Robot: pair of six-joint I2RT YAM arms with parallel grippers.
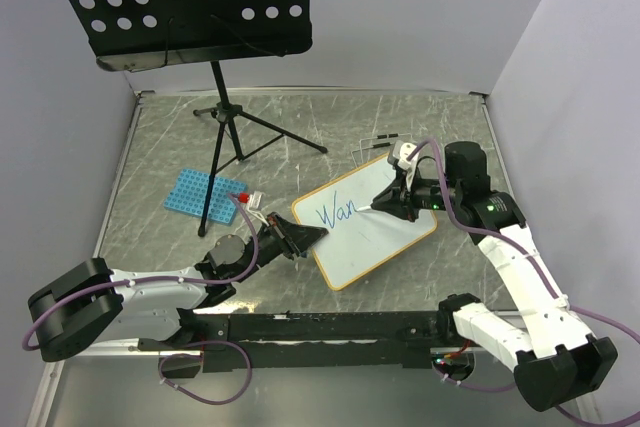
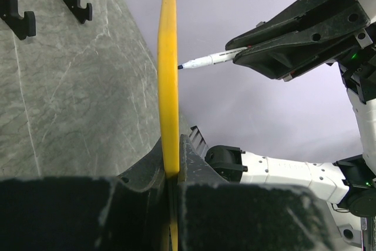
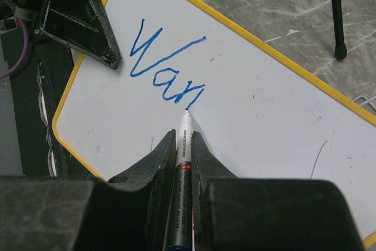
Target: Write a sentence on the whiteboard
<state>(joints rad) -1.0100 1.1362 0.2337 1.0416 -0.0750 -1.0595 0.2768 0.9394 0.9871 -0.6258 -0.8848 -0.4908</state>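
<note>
The whiteboard (image 1: 388, 235) is held above the middle of the grey marbled surface (image 1: 300, 127), turned at a slant so that one corner points towards the arm bases. Its near-left edge is pinched by the left end effector (image 1: 308, 237), whose fingers are pressed together on either side of the yellow frame; in the left wrist view the board is seen edge-on, held between the two black pads. The board does not rest on the surface but is raised well above it.

A white marker (image 3: 185, 126) is clamped lengthwise between the fingers of the right end effector (image 3: 183, 143), which are closed tightly around its barrel. The marker is held at a low angle, and its tip is set against the board just at the end of the last stroke.

The sentence (image 3: 167, 66) is only begun: blue letters reading roughly "Wan" are written in a rising slant on the left half of the board, while the rest of the white face is bare apart from faint marks.

A blue perforated rack (image 1: 205, 192) is laid on the surface to the left of the board, just beside the foot of a black perforated music stand (image 1: 180, 7), whose tripod is planted behind it.
</note>
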